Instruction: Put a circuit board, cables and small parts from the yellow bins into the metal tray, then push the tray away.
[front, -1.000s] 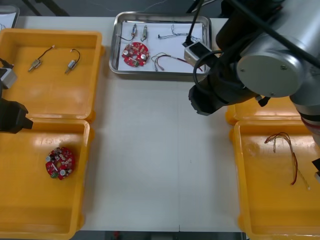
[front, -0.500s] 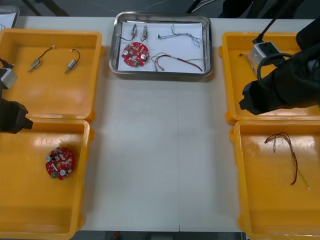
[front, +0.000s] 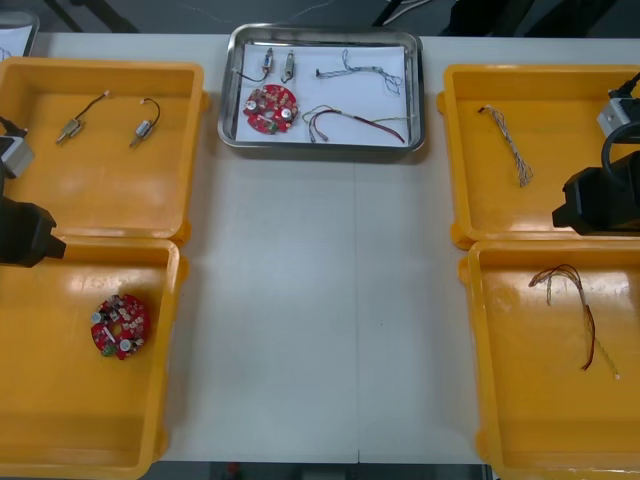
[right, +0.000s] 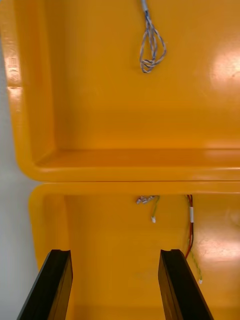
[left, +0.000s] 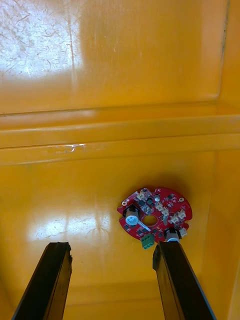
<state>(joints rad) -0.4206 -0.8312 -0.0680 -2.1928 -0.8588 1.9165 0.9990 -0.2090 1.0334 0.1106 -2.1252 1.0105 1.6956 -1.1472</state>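
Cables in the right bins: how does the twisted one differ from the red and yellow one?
Shape: the twisted cable is one nearly straight strand; the red and yellow cable bends, its wires apart. Colour: the first is blue and white, the second red and yellow. Place: the twisted one is in the far bin, the other in the near bin. Both lie free; the right claw, open, hangs above the border of the two bins.

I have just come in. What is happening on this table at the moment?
No gripper holds anything. The metal tray at the table's far edge contains a circuit board, cables and small metal parts. The right gripper hangs open over the border of the two right yellow bins. The left gripper hangs open over the near left bin, close to a second circuit board.
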